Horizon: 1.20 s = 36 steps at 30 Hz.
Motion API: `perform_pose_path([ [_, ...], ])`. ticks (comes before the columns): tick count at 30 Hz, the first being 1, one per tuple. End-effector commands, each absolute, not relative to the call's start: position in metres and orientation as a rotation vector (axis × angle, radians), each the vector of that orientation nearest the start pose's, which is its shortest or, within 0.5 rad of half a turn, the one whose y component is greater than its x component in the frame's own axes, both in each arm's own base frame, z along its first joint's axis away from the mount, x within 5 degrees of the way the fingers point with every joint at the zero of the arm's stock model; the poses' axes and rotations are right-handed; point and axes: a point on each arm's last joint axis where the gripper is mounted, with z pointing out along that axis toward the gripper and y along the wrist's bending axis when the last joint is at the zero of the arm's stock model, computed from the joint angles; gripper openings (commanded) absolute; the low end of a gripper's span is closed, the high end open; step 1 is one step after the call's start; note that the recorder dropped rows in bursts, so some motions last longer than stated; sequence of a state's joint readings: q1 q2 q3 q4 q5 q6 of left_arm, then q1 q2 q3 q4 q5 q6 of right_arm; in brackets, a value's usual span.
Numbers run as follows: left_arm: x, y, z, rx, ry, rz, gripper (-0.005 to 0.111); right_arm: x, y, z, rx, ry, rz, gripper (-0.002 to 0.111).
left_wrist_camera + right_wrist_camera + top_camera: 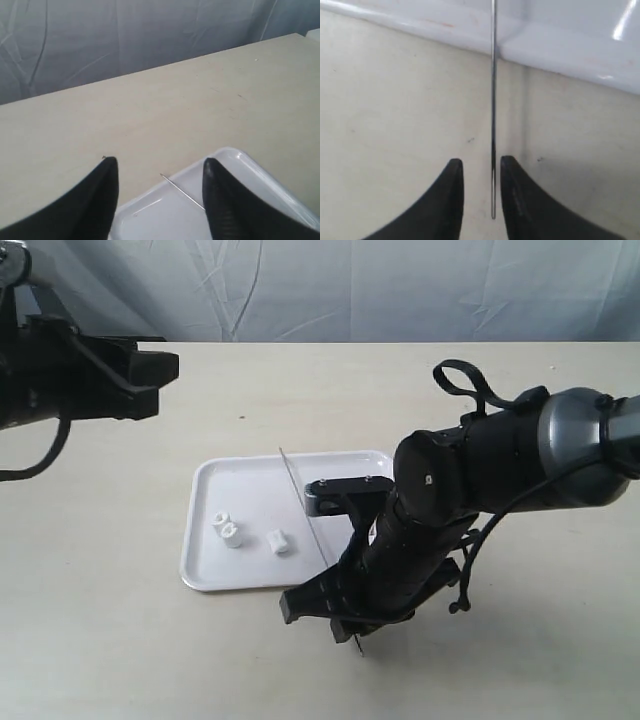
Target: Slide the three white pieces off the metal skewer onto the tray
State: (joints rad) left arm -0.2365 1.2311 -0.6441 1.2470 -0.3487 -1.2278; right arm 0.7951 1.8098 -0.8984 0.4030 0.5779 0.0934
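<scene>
The three white pieces (233,533) lie loose on the left half of the tray (205,562): two touching, one (279,542) a little to their right. The bare metal skewer (300,502) slants from the tray's far rim across its near rim toward my right gripper (345,625). In the right wrist view the skewer (493,100) ends between the fingers of the right gripper (480,165), with a gap on each side, so the gripper is open. My left gripper (150,370) hangs open at the far left, holding nothing. Its wrist view shows the skewer tip (182,191) and tray corner (235,155).
A beige tabletop (100,640) surrounds the tray, with a grey cloth backdrop (350,290) behind it. The bulky right arm (480,470) hangs over the tray's right side and hides part of it.
</scene>
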Motion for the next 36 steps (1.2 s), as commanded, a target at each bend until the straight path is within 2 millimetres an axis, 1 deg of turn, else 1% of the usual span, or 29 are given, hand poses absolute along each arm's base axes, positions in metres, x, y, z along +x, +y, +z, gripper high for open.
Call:
perform_pose_path([
  [1,0.216,-0.081,0.293,0.473,1.881,-0.430,0.050,0.206,0.235,0.140,-0.560,2.977,0.484,0.027],
  [4,0.198,-0.080,0.306,0.543,1.840,-0.429,0.046,0.204,0.233,0.158,-0.562,2.919,0.527,0.027],
  [5,0.188,-0.080,0.314,0.559,1.794,-0.450,0.041,0.203,0.232,0.176,-0.563,2.863,0.564,0.027],
  [6,0.180,-0.079,0.322,0.563,1.758,-0.461,0.038,0.202,0.230,0.184,-0.565,2.840,0.580,0.027],
  [7,0.168,-0.078,0.331,0.535,1.722,-0.509,0.032,0.198,0.226,0.203,-0.581,2.779,0.608,0.027],
  [8,0.161,-0.077,0.337,0.525,1.699,-0.536,0.029,0.195,0.224,0.211,-0.591,2.763,0.618,0.027],
  [9,0.146,-0.077,0.343,0.558,1.649,-0.562,0.024,0.188,0.217,0.230,-0.618,2.723,0.638,0.027],
  [10,0.137,-0.077,0.345,0.578,1.623,-0.576,0.022,0.183,0.213,0.239,-0.636,2.714,0.644,0.027],
  [11,0.122,-0.076,0.346,0.608,1.581,-0.593,0.017,0.173,0.203,0.254,-0.683,2.702,0.638,0.027],
  [12,0.114,-0.075,0.345,0.612,1.565,-0.605,0.015,0.169,0.199,0.260,-0.708,2.700,0.627,0.027],
  [13,0.096,-0.074,0.341,0.621,1.541,-0.654,0.014,0.157,0.186,0.272,-0.773,2.698,0.591,0.027],
  [15,0.075,-0.073,0.327,0.625,1.537,-0.737,0.014,0.138,0.173,0.289,-0.840,2.653,0.595,0.027],
  [17,0.058,-0.070,0.314,0.607,1.523,-0.775,0.014,0.122,0.156,0.306,-0.845,2.540,0.615,0.027],
  [19,0.046,-0.062,0.308,0.549,1.471,-0.727,0.014,0.104,0.132,0.321,-0.793,2.413,0.639,0.027],
  [20,0.044,-0.055,0.305,0.482,1.439,-0.670,0.014,0.091,0.116,0.325,-0.756,2.345,0.662,0.027],
  [21,0.043,-0.053,0.302,0.459,1.432,-0.652,0.014,0.086,0.110,0.325,-0.749,2.316,0.670,0.027],
  [22,0.043,-0.047,0.296,0.398,1.419,-0.605,0.014,0.073,0.095,0.322,-0.756,2.239,0.678,0.027],
  [23,0.043,-0.043,0.291,0.355,1.414,-0.572,0.014,0.066,0.087,0.320,-0.753,2.181,0.688,0.027],
  [25,0.045,-0.037,0.284,0.300,1.413,-0.531,0.014,0.057,0.076,0.318,-0.720,2.085,0.721,0.027],
  [26,0.047,-0.031,0.275,0.227,1.415,-0.475,0.014,0.050,0.067,0.319,-0.668,1.960,0.765,0.027],
  [27,0.050,-0.026,0.268,0.177,1.422,-0.436,0.014,0.048,0.064,0.317,-0.636,1.881,0.787,0.027],
  [29,0.052,-0.022,0.260,0.138,1.437,-0.404,0.014,0.046,0.060,0.313,-0.595,1.798,0.811,0.027],
  [30,0.054,-0.021,0.253,0.121,1.455,-0.389,0.014,0.047,0.060,0.306,-0.573,1.760,0.819,0.027],
  [31,0.055,-0.021,0.250,0.121,1.465,-0.389,0.014,0.048,0.060,0.299,-0.571,1.766,0.816,0.027],
  [33,0.056,-0.023,0.237,0.137,1.507,-0.399,0.014,0.052,0.063,0.276,-0.571,1.798,0.801,0.027],
  [36,0.060,-0.020,0.219,0.101,1.553,-0.362,0.014,0.054,0.064,0.261,-0.560,1.798,0.794,0.027],
])
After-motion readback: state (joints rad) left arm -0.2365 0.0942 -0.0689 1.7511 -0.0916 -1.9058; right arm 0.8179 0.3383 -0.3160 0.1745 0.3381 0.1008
